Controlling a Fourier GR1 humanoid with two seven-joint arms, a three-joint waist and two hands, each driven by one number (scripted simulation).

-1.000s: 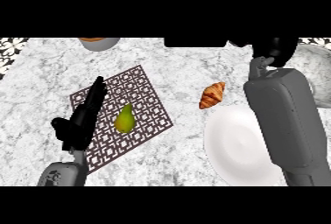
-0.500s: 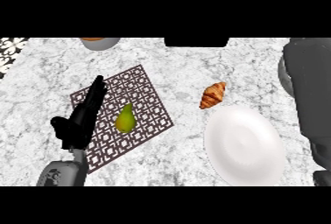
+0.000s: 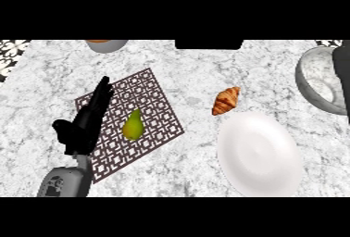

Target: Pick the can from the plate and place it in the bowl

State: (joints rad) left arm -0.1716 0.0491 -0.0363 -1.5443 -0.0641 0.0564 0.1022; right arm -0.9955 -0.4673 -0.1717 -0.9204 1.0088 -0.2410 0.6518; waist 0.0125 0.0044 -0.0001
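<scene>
at the view's left, the left hand (image 3: 85,124) is being held open and still, fingers straight and pointing up-view, resting over the left edge of a patterned mat (image 3: 153,99). a green pear (image 3: 133,126) is lying on that mat just beside the hand, its narrow end pointing up-view. none of this is judged to bear on the task.

further right, a croissant (image 3: 226,100) is lying on the marble counter (image 3: 205,65), just above the rim of the white plate (image 3: 259,155). the plate is showing bare: no can is being seen on it, nor anywhere else in the view, so where the can is cannot be told.

at the far right, the grey bowl (image 3: 315,83) is being cut by the view's edge, up-view and to the right of the plate. a grey strip, taken to be the right forearm, is showing over the bowl at that edge; the right hand itself is not being shown, so what it is holding cannot be told.

the relation that matters is judged thus: the bowl is lying on the right arm's side, well apart from the left hand, so the placing is being left to the right arm. the can's long axis cannot be judged.

at the top edge, part of another bowl-like vessel (image 3: 106,44) is being shown.
</scene>
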